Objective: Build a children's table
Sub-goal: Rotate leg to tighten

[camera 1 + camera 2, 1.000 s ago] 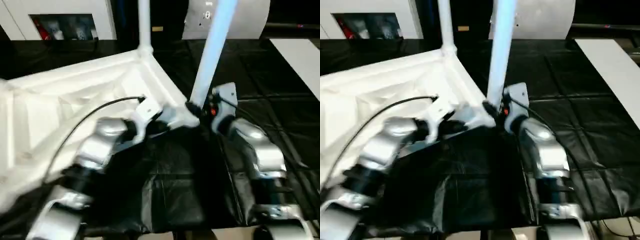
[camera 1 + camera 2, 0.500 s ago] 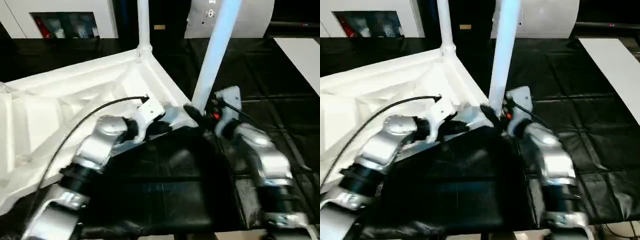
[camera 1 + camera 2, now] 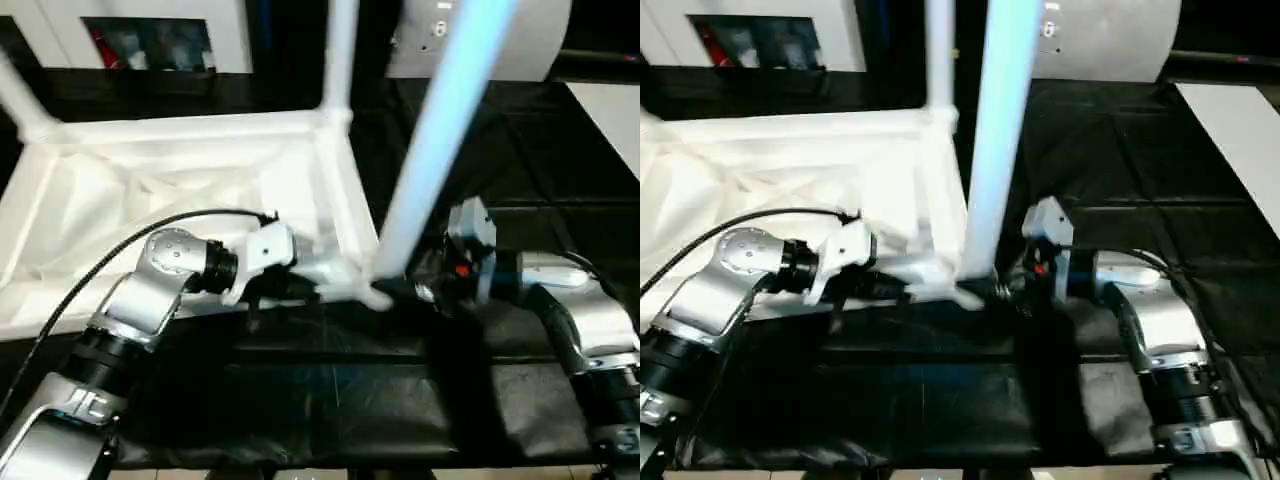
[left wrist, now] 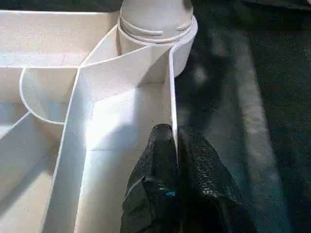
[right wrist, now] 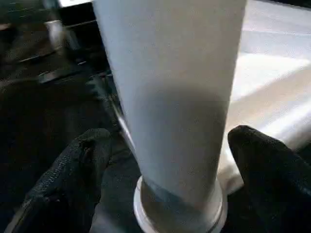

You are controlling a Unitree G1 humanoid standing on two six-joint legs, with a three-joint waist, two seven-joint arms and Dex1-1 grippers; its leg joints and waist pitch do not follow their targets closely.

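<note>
As it lies upturned, children's table [image 3: 180,170], ribbed white underside, legs upright

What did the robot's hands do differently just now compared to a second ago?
The right gripper has let go of the near leg: its fingers now stand apart on either side of it. The tabletop looks swung around, though the camera shifted too. The left gripper stays pinched on the tabletop's rim, and the leg stays upright in its socket.

Near leg [image 3: 440,140] top cut off; far corner leg [image 3: 12,95] cropped.
</note>
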